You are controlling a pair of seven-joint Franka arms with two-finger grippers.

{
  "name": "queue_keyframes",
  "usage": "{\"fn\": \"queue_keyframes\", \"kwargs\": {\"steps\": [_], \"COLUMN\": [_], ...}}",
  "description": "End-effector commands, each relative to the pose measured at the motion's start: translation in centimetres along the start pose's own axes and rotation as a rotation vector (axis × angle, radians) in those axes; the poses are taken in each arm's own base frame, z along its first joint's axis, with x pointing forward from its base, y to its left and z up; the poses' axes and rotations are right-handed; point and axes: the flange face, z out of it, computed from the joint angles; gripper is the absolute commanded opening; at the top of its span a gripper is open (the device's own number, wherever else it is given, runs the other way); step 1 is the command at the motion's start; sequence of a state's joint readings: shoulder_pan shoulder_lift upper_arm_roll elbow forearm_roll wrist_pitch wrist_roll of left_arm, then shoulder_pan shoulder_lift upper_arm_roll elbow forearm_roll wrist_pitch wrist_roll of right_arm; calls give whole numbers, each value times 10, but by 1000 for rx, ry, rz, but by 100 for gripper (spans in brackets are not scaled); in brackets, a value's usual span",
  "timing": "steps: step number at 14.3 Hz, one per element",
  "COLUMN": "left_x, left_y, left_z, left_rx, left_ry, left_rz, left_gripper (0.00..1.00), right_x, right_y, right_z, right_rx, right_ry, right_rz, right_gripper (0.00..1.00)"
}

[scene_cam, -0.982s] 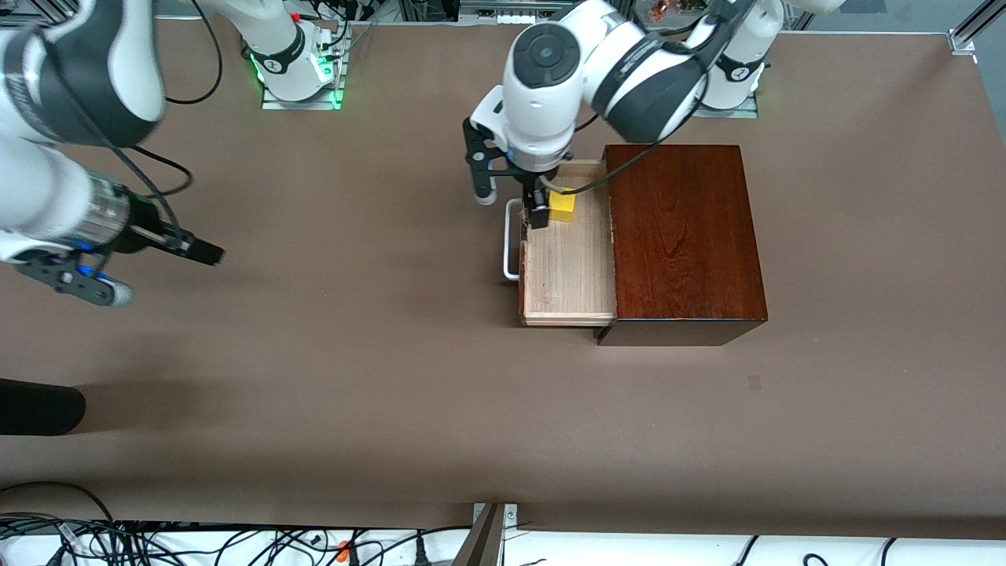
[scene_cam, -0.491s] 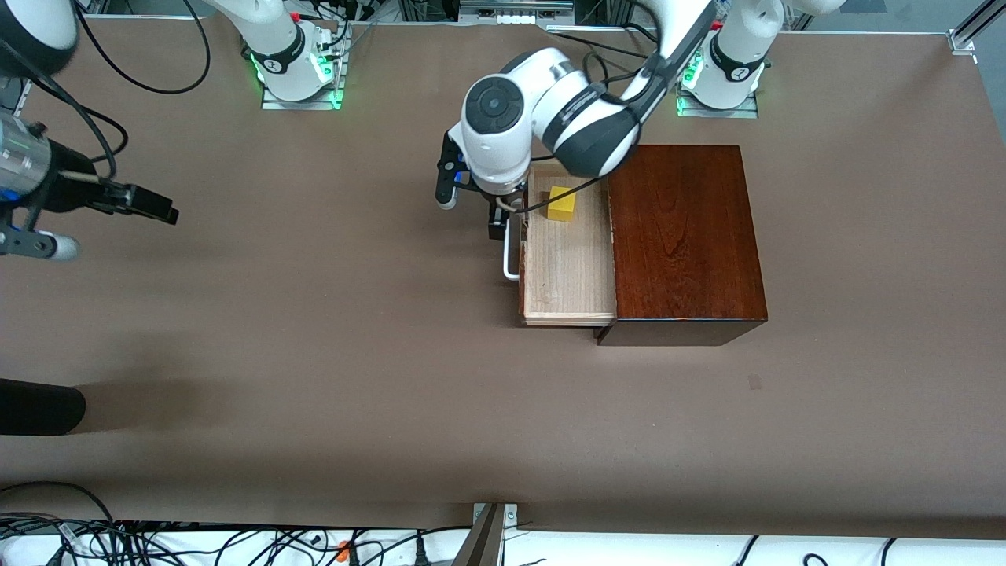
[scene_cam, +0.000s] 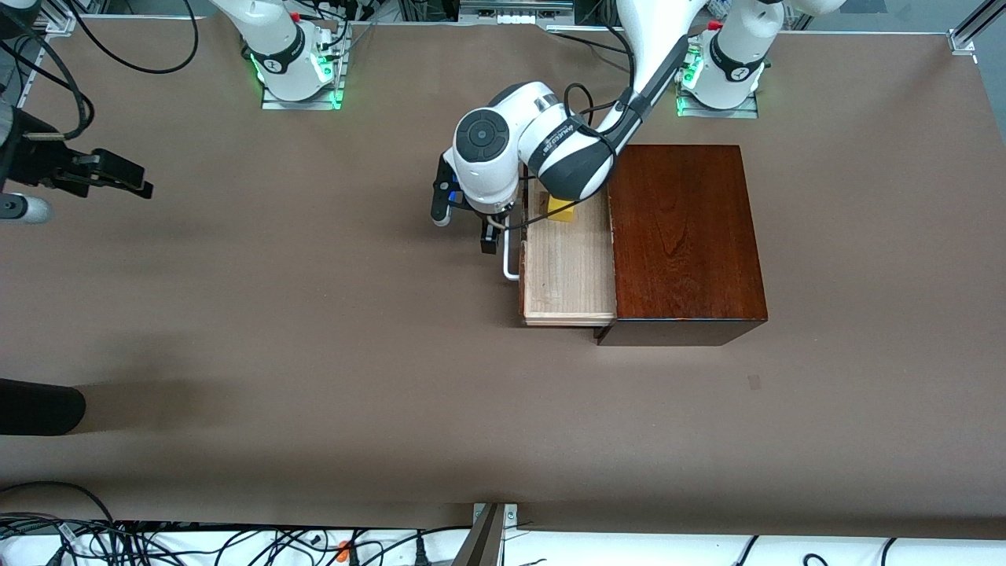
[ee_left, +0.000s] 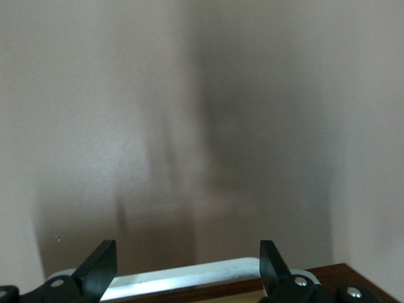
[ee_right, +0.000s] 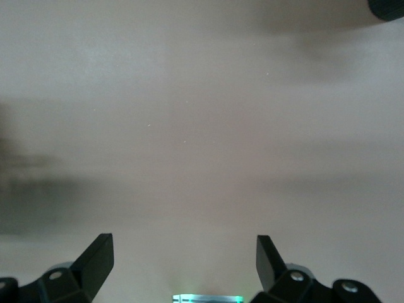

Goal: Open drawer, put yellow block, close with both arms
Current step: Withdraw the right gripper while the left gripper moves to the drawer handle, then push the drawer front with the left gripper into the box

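The drawer [scene_cam: 567, 275] stands pulled out of the reddish-brown wooden box [scene_cam: 684, 236], with its pale tray showing. The yellow block [scene_cam: 561, 210] lies in the tray, in the corner nearest the robots' bases, partly hidden by the left arm. My left gripper [scene_cam: 490, 234] hangs open just outside the drawer's front, beside the white handle [scene_cam: 511, 267]. In the left wrist view the handle bar [ee_left: 189, 278] lies between the spread fingers of the left gripper [ee_left: 186, 265], untouched. My right gripper [scene_cam: 114, 174] is open and empty over bare table at the right arm's end, as the right wrist view [ee_right: 183, 255] shows.
A black rounded object [scene_cam: 39, 406] pokes in at the right arm's end of the table, nearer the front camera. Cables [scene_cam: 157, 542] run along the table's near edge. The right arm's green-lit base [scene_cam: 299, 79] stands by the top edge.
The left gripper has moved away from the yellow block and down to the handle. The right arm has drawn back toward its end of the table.
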State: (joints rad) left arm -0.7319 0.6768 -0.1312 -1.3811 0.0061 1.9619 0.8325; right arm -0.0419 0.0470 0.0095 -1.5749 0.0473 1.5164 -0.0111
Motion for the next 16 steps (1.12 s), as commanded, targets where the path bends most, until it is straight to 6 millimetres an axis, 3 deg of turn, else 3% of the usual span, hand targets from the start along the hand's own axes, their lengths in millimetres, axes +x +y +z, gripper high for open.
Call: {"fn": "queue_keyframes", "kwargs": {"steps": [1,4,9,16], "left_x": [-4,-13,-20,-38], "left_y": [-6,-5,2,9], "left_z": [-11,-13,-20,-9], "left_rx": [27,26,19,-8], "left_ry": [-20,-76,-129,-215], "left_rz": [12,28,39,27], "left_gripper": [100,100,100,100], "right_x": [-18,-25,-28,-26], "right_y": [2,4,5,0], "right_z": [-7,-19,-20,-19], "right_rx": [-15,-32,-33,-33], "right_ry": [22,46,37,20], "right_rz": [-29,-22,-22,-27], "right_gripper": [100,100,100,100]}}
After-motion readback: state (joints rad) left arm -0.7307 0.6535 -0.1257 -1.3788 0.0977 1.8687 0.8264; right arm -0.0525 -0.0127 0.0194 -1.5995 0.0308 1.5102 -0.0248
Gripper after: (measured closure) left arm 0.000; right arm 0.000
